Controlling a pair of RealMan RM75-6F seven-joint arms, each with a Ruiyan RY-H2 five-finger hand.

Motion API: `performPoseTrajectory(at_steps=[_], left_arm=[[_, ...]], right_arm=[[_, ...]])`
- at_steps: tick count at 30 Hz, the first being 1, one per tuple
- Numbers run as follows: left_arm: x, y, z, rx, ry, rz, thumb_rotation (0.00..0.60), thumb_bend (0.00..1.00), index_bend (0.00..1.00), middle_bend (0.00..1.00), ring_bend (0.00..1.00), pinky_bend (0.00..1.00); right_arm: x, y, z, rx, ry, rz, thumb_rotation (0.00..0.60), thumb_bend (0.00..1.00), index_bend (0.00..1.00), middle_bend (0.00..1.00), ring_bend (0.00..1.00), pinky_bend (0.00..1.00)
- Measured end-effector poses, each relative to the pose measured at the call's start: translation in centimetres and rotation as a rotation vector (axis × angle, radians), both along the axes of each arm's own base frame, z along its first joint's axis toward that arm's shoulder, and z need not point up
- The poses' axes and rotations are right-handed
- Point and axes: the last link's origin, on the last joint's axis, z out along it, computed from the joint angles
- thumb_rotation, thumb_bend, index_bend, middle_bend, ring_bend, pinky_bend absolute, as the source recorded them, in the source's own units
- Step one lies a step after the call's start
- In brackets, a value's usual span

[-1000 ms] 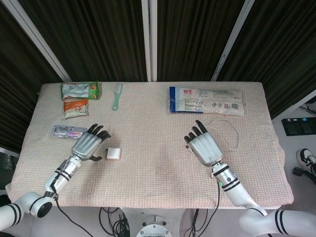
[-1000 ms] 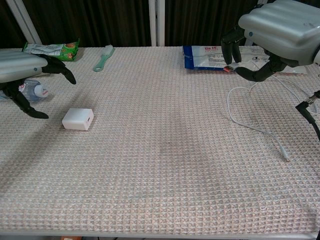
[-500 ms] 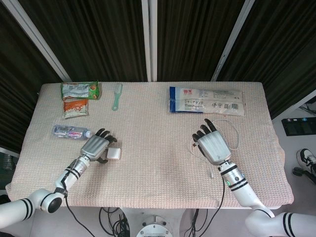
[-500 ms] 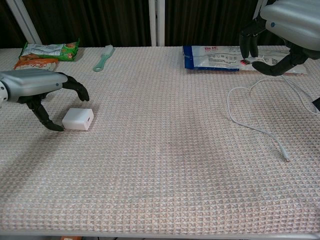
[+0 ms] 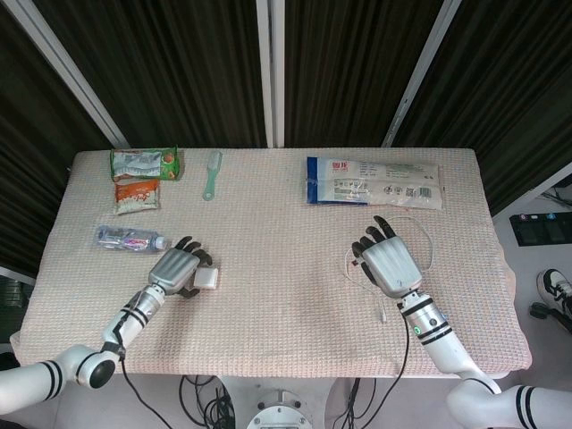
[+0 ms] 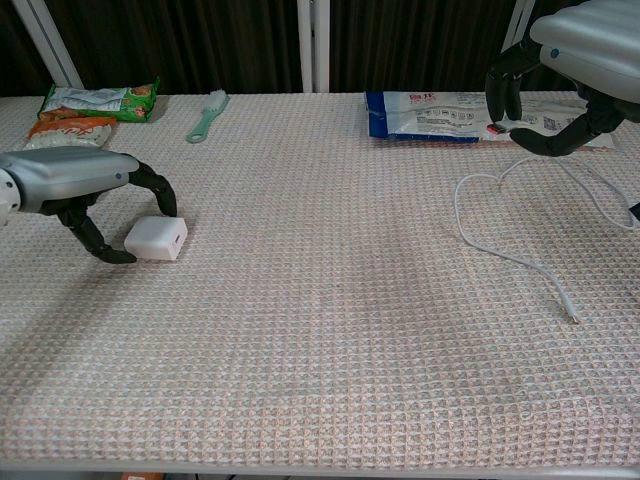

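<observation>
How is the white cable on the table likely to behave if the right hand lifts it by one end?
The cable lies in loose curves, so it probably sags and trails. It looks thin, so likely light and easy to slip from the right hand. Its free plug end may drag across the textured cloth.

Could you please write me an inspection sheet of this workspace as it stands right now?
Surface: table covered by a pale waffle-weave cloth.
Job's things: white charger block at front left; white cable lying loose at right.
Clutter: green snack bag, orange snack bag, small bottle, green brush, blue-and-white packet.
Hands: left hand curled around the charger block, contact not clear; right hand above the cable's far end, seemingly pinching a small red-tipped plug.
Cables: dark wires hanging below the front edge.
Surroundings: dark curtains with pale frame bars behind; a shoe at far right on the floor.
</observation>
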Motion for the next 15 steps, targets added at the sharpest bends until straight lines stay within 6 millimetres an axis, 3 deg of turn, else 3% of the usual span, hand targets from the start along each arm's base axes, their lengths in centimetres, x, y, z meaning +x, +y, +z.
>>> performPoseTrajectory(at_steps=[11,15], left_arm=[[0.41,0.02,-0.62,-0.011,-0.020,0.003,0.600,0.24,0.34,0.30,0.12,0.04],[0.55,0.16,-0.67,-0.002,-0.030,0.000,0.600,0.26,0.40,0.35,0.17,0.05]], right_arm=[[-0.64,0.05,0.19,0.005,-0.013,-0.021,0.600,0.34,0.53,0.50,0.28,0.15],[-0.74,0.07,0.22,0.006,-0.014,-0.023,0.600,0.34,0.53,0.50,0.28,0.15]])
